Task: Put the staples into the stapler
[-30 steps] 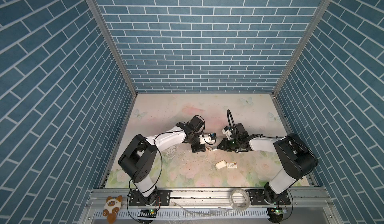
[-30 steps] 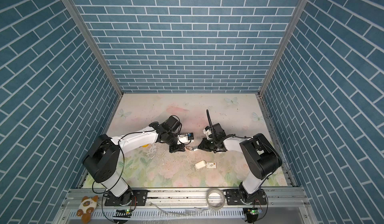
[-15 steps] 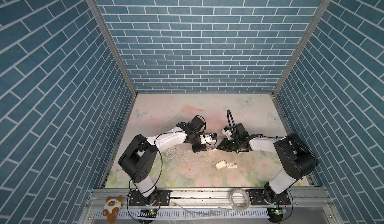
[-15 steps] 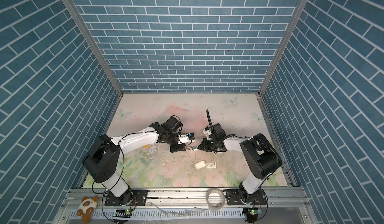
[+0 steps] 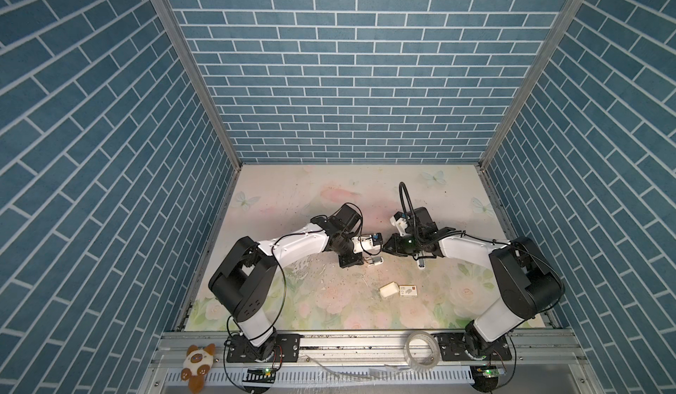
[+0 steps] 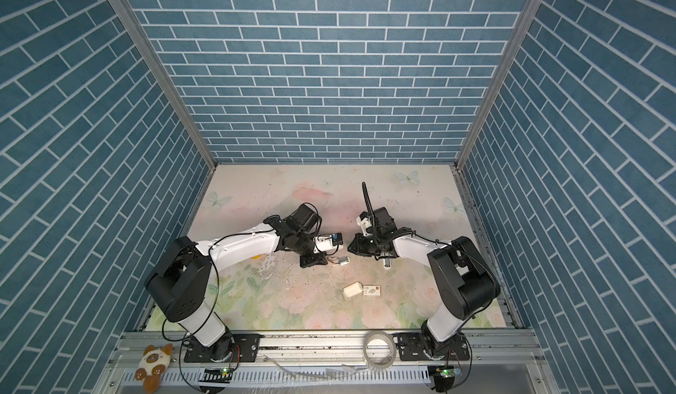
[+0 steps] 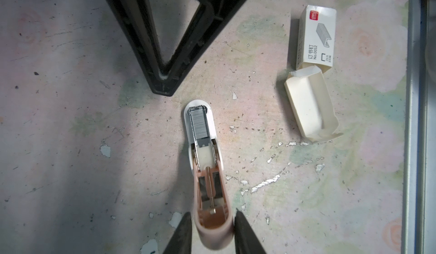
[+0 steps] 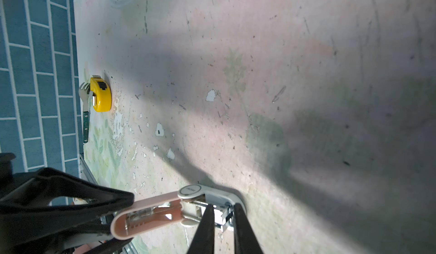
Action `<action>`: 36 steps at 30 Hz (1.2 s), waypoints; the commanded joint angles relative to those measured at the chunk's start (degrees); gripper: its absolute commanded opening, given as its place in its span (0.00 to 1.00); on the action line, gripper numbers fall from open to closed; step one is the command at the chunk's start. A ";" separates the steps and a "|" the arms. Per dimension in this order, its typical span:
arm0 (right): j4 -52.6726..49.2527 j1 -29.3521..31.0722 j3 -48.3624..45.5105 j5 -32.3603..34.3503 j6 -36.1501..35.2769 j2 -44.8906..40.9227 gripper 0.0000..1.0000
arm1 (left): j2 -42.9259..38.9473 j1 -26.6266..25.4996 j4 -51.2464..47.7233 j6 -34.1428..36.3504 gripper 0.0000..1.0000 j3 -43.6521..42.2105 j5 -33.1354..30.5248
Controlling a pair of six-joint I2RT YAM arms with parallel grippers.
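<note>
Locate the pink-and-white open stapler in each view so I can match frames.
Both top views: pink-and-white open stapler, mid-table between the two arms' tips.
Left wrist: stapler runs away from the camera, silvery staples showing in its channel.
Right wrist: stapler side-on, lid swung open.
Shared landmark: left gripper, fingers clamping the pink end.

We see teal-blue walls (image 5: pixel 347 63) in a brick pattern with white joints. The surface (image 5: pixel 292 191) is pale, printed with pink roses, green leaves and butterflies, flaked white in spots. The stapler (image 7: pixel 205 170) has a pink lid and a white base; the staples (image 7: pixel 200 125) are silvery grey. The carton (image 7: pixel 316 33) is white with grey print and a red mark. The tape measure (image 8: pixel 101 94) is yellow.
</note>
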 commanded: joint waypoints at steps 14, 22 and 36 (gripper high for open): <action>1.83 -0.18 -1.96 -2.91 -0.79 3.69 0.15 | 0.19 -0.31 -0.85 -0.13 0.31 0.55 -0.66; 3.54 -0.18 -3.49 -4.01 0.14 3.87 0.13 | 0.31 -0.31 -0.85 -0.05 0.30 0.70 -0.37; 3.52 -0.09 -4.32 -4.98 -0.04 4.66 0.13 | 1.37 -0.36 -1.54 0.04 0.26 2.20 0.09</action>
